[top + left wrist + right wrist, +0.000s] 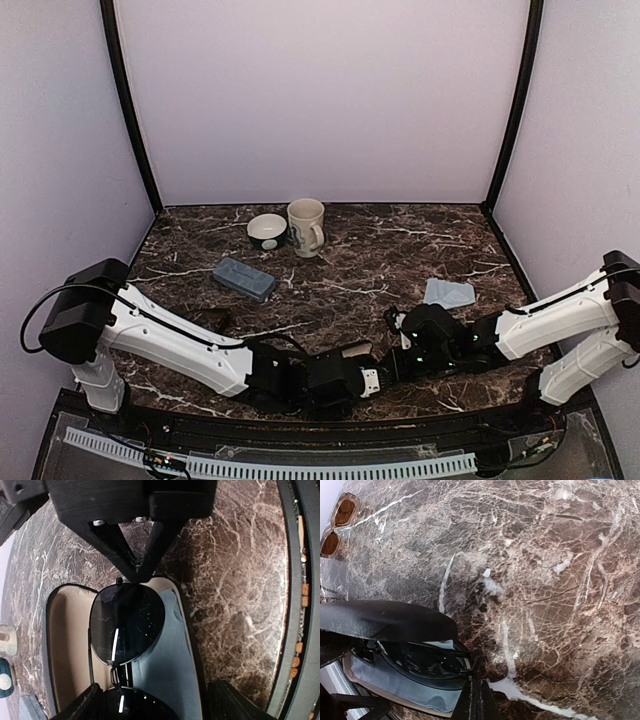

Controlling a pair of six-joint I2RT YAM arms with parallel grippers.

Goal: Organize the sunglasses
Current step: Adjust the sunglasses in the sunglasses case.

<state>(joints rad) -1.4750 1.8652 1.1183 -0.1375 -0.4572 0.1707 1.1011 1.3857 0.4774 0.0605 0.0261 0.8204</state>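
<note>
The brown sunglasses [342,512] lie on the bare marble desk [545,580] off to the left, well apart from the open black case [65,645]. Over that case the left gripper [152,702] hangs with its jaws released, one on each side of the black sunglasses [127,625], which lie flat inside on a blue-grey cloth [167,675]. On the right, the right gripper [477,700] has its jaws clenched on nothing, their tip at the case's rim just beside the frame.
</note>
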